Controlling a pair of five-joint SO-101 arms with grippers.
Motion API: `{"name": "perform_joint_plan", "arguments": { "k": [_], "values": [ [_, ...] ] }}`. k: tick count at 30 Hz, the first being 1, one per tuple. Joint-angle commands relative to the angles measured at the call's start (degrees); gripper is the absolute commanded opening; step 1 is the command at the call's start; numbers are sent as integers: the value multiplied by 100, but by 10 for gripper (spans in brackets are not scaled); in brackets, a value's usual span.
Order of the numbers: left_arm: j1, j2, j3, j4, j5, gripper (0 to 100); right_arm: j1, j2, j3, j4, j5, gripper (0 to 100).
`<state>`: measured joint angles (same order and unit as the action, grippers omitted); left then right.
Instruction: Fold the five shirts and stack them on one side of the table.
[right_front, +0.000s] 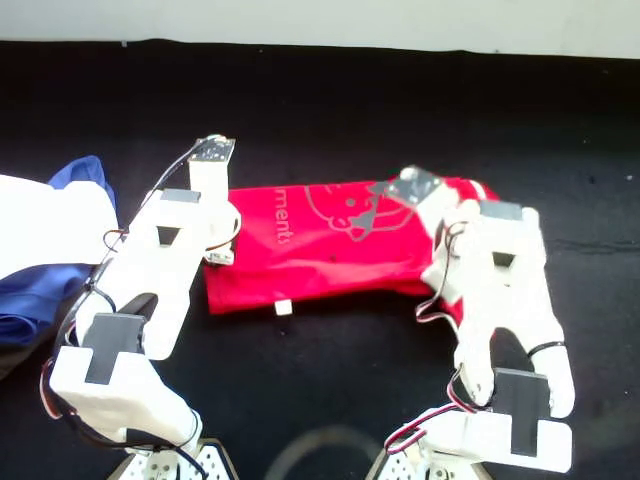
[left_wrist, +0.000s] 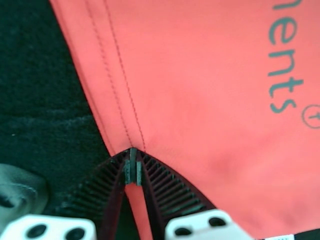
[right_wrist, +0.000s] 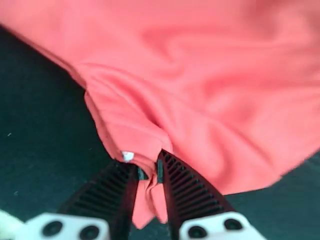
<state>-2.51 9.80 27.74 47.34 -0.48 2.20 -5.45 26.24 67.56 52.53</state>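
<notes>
At the far left of the black bench (right_front: 330, 110), a heap of white and blue shirts (right_front: 45, 255) lay loose, apparently not yet folded. Just to its right, your left tool (left_wrist: 132, 172) was pinched shut on the stitched left edge of the red shirt (right_front: 320, 250), its ribbed jaws meeting on a thin lip of cloth. The shirt lay mostly flat in the middle of the bench. Its long axis ran side to side between your two arms, so each tool held one short end.

Grey lettering (right_front: 283, 222) ran across the cloth near the left tool, and a grey cartoon graphic (right_front: 355, 208) sat further toward the middle; neither is read out here. A small white tag (right_front: 284, 307) poked out at the near hem.

At the right end, your right tool (right_wrist: 149, 172) was closed on a bunched ridge of red cloth, with a white label (right_wrist: 127, 156) caught just beside its jaws. That end looked rumpled, the left end smooth.

The coming move seemed to turn on that side-to-side axis: with both ends gripped, you could carry one end over the other or draw the cloth taut. Your left arm was the nearer to the heap.
</notes>
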Motion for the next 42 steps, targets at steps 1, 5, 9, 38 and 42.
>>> {"name": "perform_joint_plan", "arguments": {
  "k": [1, 5, 9, 38, 42],
  "values": [
    [-84, 57, -66, -26, 53, 10, 48, 259, -945, 40, 18, 5],
    [-84, 57, -66, -26, 53, 10, -22, 989, -2079, 84, 18, 5],
    [-84, 57, -66, -26, 53, 10, -312, 1727, -2791, 259, 9, 7],
    [-84, 57, -66, -26, 53, 10, -215, 3943, -7679, 2176, -3112, 221],
    [-84, 57, -66, -26, 53, 10, -409, 3960, -8084, 3319, -3112, 177]
  ]
}}
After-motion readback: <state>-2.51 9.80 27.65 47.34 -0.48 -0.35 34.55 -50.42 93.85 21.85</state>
